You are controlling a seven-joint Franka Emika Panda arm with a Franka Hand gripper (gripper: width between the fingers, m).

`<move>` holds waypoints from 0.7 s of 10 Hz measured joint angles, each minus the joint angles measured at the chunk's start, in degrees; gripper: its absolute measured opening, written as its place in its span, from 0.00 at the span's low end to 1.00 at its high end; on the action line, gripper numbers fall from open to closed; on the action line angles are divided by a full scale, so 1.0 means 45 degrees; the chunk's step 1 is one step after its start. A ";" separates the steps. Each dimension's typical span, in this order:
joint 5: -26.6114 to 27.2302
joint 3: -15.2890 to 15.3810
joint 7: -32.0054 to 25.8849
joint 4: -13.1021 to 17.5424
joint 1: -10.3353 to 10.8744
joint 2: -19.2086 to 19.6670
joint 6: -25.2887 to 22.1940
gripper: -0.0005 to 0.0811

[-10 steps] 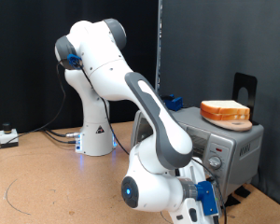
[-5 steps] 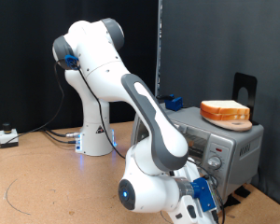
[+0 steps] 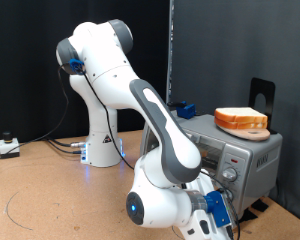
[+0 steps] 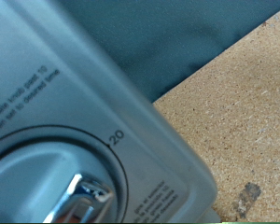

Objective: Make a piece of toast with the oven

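Observation:
The silver oven stands at the exterior view's right, its knob panel facing the camera. A thick stack of bread slices lies on its top. The single piece of toast is out of view. My gripper's hand hangs low in front of the oven's knobs, with its fingers hidden behind its blue mount. The wrist view shows the oven's panel very close, with a round knob, its chrome grip and a "20" mark. No fingers show there.
A small blue block sits on the oven's top at its far side. A black stand rises behind the bread. Cables and a small white box lie at the exterior view's left on the cork-like table.
The arm's lower link and hand shifted slightly towards the exterior view's left one second ago, then held still. The oven and the bread stack have not moved.

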 joint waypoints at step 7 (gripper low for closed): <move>0.0000 -0.0017 0.0206 -0.0174 0.0045 -0.0204 0.0357 0.98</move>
